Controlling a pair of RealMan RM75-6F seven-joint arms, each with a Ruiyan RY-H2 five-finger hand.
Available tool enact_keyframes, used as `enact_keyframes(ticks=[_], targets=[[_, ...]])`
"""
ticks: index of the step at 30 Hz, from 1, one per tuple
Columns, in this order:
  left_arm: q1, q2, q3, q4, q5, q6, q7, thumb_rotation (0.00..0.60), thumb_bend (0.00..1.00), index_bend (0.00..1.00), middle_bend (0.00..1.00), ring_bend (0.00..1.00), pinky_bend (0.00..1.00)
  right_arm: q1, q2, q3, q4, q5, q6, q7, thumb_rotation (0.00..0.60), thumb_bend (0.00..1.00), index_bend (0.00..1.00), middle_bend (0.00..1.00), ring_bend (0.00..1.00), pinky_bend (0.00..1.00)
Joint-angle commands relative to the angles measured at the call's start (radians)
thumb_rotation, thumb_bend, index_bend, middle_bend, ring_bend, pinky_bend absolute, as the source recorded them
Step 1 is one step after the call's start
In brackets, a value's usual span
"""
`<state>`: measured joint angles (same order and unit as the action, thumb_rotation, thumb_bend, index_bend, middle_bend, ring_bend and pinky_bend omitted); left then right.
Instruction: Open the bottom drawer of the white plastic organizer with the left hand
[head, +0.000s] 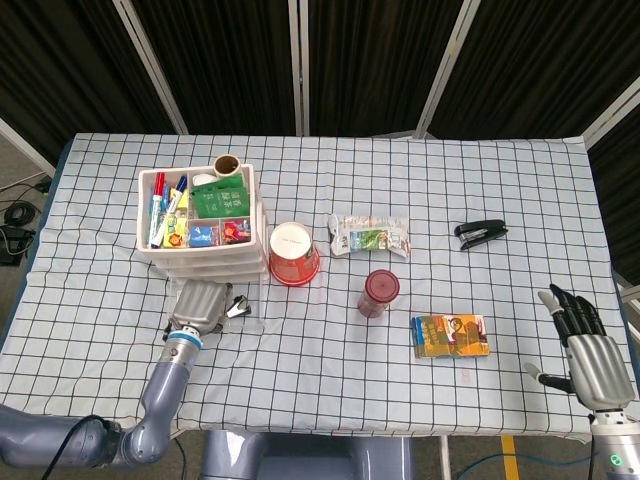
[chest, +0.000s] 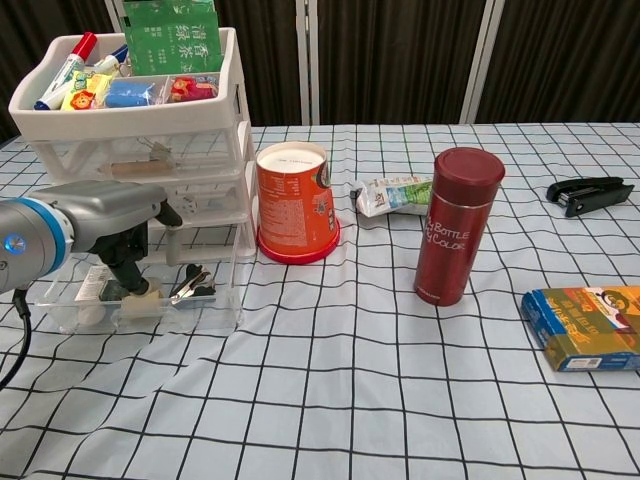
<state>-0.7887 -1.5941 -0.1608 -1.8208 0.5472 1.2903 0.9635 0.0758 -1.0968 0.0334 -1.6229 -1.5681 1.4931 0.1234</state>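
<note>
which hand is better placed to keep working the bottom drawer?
Left. The left hand is already over the pulled-out bottom drawer of the white organizer. The right hand sits open at the table's far right edge, past the snack box.

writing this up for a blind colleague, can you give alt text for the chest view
The robot's left hand reaches over the pulled-out clear bottom drawer of a white plastic organizer on a checked table. To the right stand an orange cup and a red bottle.
</note>
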Motion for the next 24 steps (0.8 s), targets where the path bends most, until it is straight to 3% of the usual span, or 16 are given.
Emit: enact_keyframes(ticks=[1,6,24], targets=[[-0.013,-0.019,-0.005,0.009,-0.02,0.033,0.029,0.6,0.37,0.47,1.0,0.99,0.9,0.0,0.001,0.001,0.001,-0.001,0.002,0.003,0.6,0.03,0.0,0.0,0.0,0.0],[-0.027,-0.04,-0.019,0.018,-0.063,0.059,0.06,0.6,0.3,0.47,1.0,1.0,0.9,-0.001,0.002,0.0,0.001,-0.004,0.003,0.008,0.6,0.03,0.0,0.0,0.0,0.0],[-0.066,-0.107,-0.044,0.057,-0.133,0.119,0.115,0.6,0.31,0.38,1.0,1.0,0.9,0.0,0.007,-0.004,-0.001,-0.011,0.001,0.021,0.6,0.03,0.0,0.0,0.0,0.0]])
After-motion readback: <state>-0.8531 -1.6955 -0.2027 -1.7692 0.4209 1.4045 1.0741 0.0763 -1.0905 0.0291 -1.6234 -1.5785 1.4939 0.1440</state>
